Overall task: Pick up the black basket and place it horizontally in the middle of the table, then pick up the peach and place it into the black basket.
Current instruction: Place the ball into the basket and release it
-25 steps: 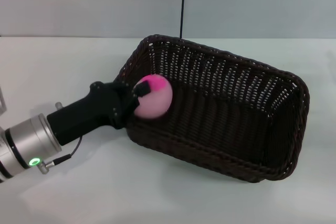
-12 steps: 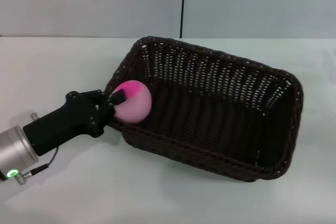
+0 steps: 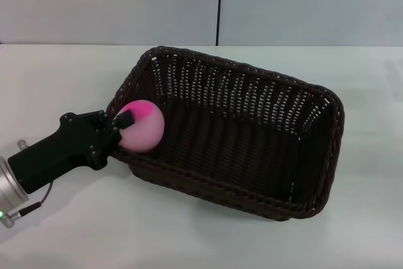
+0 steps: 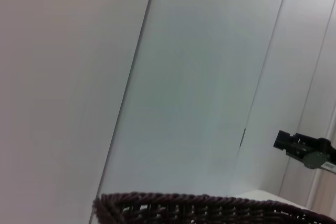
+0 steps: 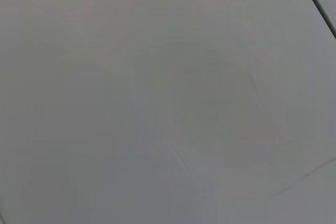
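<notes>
The black basket [image 3: 252, 149] lies open side up on the white table [image 3: 56, 74], skewed, with its left end nearer the back. My left gripper [image 3: 130, 124] reaches in from the lower left and is shut on the basket's left rim, with one dark finger [image 3: 124, 118] lying across the peach's magenta top. The peach lies inside the basket, at its left end. The basket's braided rim also shows in the left wrist view [image 4: 210, 202]. My right gripper is out of the head view.
A dark vertical seam [image 3: 218, 4] runs down the grey wall behind the table. My right gripper shows far off in the left wrist view. The right wrist view shows only a plain grey surface.
My left gripper has drawn back to the left with the basket's rim still in it. The basket has slid to the left along with it.
</notes>
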